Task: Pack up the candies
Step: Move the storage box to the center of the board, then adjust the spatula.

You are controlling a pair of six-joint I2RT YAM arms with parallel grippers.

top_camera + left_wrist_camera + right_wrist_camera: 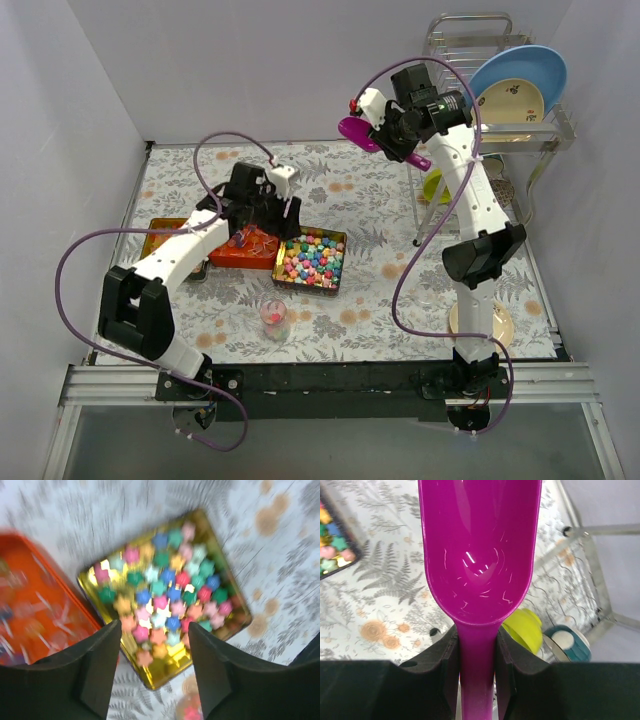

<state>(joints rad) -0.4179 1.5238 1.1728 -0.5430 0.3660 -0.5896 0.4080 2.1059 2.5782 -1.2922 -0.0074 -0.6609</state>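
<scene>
A gold tin full of pastel star-shaped candies sits mid-table. It also shows, blurred, in the left wrist view, with its candies. An orange tin to its left holds clear-wrapped pieces. My left gripper is open and empty above the two tins; its fingers frame the gold tin's near corner. My right gripper is raised at the back right, shut on the handle of an empty purple scoop. A small clear cup with pink candy stands near the front.
A dish rack with a blue plate stands at the back right. A yellow-green object and a teal cup lie below the scoop. A beige plate sits by the right arm base. Another gold tin lies at the left.
</scene>
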